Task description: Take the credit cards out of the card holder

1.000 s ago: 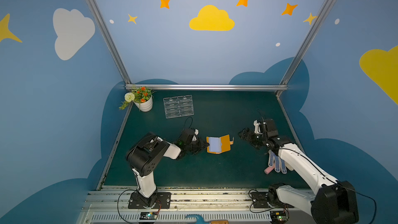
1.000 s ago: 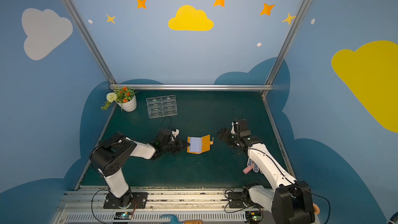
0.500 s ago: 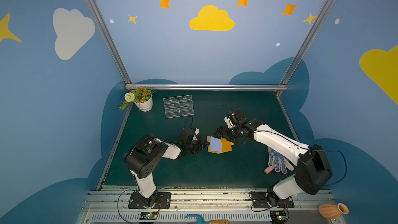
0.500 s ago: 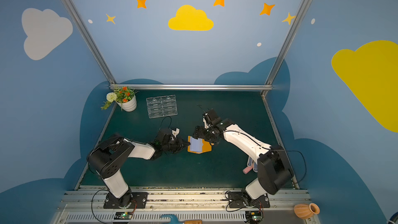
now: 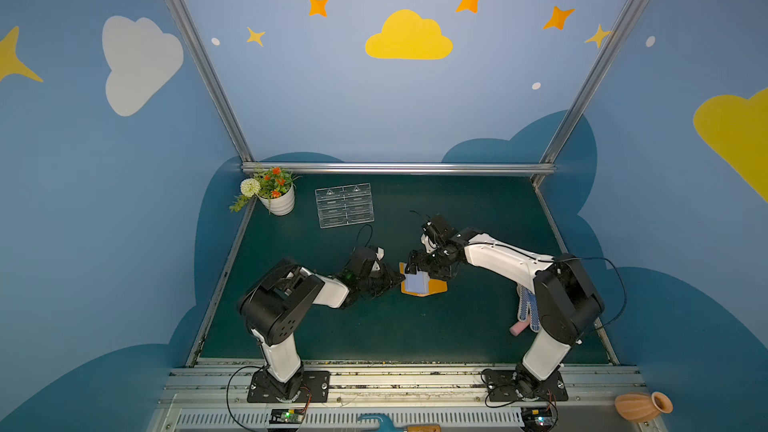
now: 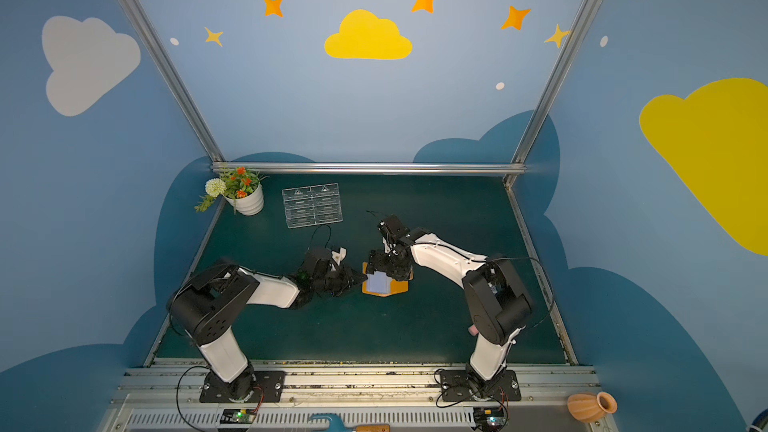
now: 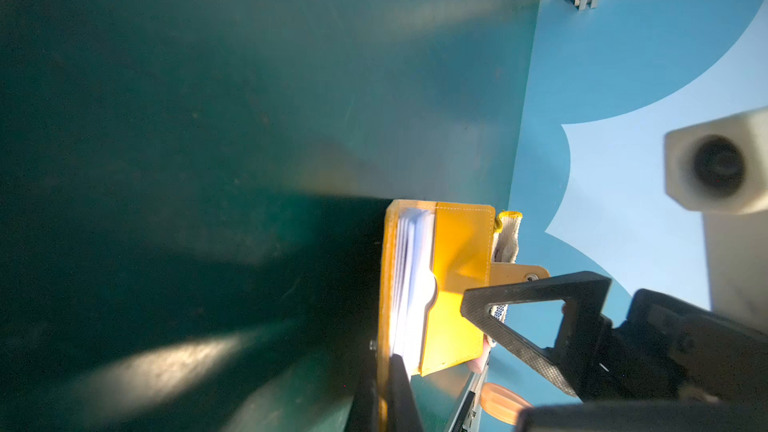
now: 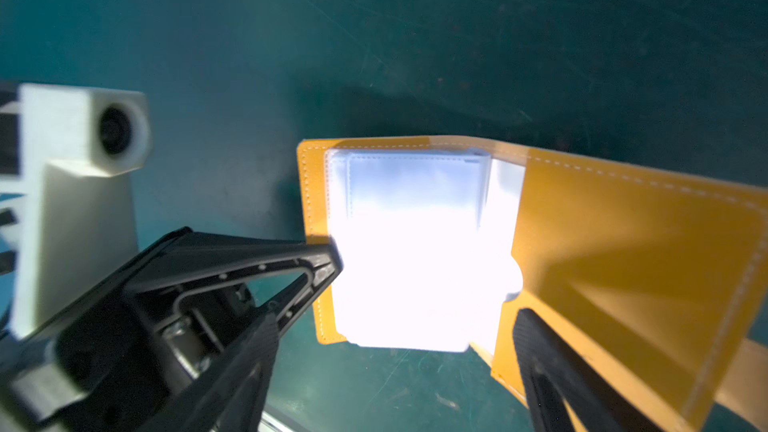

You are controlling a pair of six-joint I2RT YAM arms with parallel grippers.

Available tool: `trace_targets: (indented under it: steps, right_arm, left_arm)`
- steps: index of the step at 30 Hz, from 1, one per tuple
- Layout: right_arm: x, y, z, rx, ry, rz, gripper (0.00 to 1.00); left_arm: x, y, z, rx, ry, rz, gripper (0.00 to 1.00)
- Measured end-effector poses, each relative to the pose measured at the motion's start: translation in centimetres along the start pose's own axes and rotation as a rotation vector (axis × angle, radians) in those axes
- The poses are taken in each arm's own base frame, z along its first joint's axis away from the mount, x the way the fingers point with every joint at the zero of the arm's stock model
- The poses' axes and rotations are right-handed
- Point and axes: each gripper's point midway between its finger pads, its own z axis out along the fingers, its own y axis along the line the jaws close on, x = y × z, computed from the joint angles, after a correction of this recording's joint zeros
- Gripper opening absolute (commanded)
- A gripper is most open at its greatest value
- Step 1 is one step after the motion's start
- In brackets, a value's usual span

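Observation:
The orange card holder point(image 5: 434, 288) point(image 6: 399, 287) lies open mid-table, its clear sleeve pages point(image 8: 415, 251) washed white by glare. No credit cards show. My left gripper point(image 5: 397, 278) point(image 7: 388, 361) is shut on the edge of the holder's left cover point(image 7: 388, 268), low against the table. My right gripper point(image 5: 419, 270) point(image 8: 395, 326) hangs open over the holder. One of its fingers point(image 8: 540, 351) stands against the raised right cover point(image 8: 623, 251), the other beside the left gripper point(image 8: 328, 259). Nothing is between its jaws.
A clear acrylic tiered stand point(image 5: 344, 205) and a white flower pot point(image 5: 278, 199) stand at the back left. A dotted glove point(image 5: 527, 309) and a pink object point(image 5: 517, 328) lie at the right edge under the right arm. A clay vase point(image 5: 642, 407) sits beyond the front rail.
My right arm swung in from the right side of the table to above the card holder, staying open. The left gripper kept its hold and place.

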Motion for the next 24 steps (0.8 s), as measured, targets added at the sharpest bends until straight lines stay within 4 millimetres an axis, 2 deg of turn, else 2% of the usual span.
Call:
trace_targets:
  steps: [7,24]
  right_arm:
    - [0.2,-1.0,1.4,0.052,0.031,0.005,0.86]
    - [0.1,-2.0,2.7,0.121,0.048,-0.014,0.83]
  left_arm:
    - [0.0,0.0,0.0,0.001,0.000,0.001,0.04]
    - [0.1,0.1,-0.1,0.000,-0.002,0.001,0.04]
